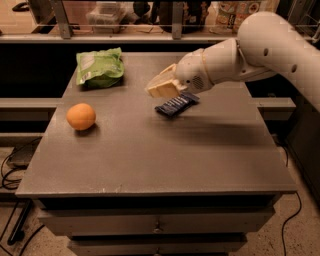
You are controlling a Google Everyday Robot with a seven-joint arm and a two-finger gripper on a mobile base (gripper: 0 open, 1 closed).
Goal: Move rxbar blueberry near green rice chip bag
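The rxbar blueberry (175, 105), a dark navy bar with white print, lies on the grey table (150, 160) right of the middle, towards the back. My gripper (161, 87), with cream-coloured tips, is just above and behind the bar's left end, pointing left; the white arm comes in from the upper right. It does not touch the bar. The green rice chip bag (100, 67) lies at the table's back left, well to the left of the bar and the gripper.
A round orange fruit (81, 116) sits at the table's left side, in front of the bag. A shelf with a glass panel and containers (110, 12) runs behind the table. Cables (10, 170) lie on the floor at the left.
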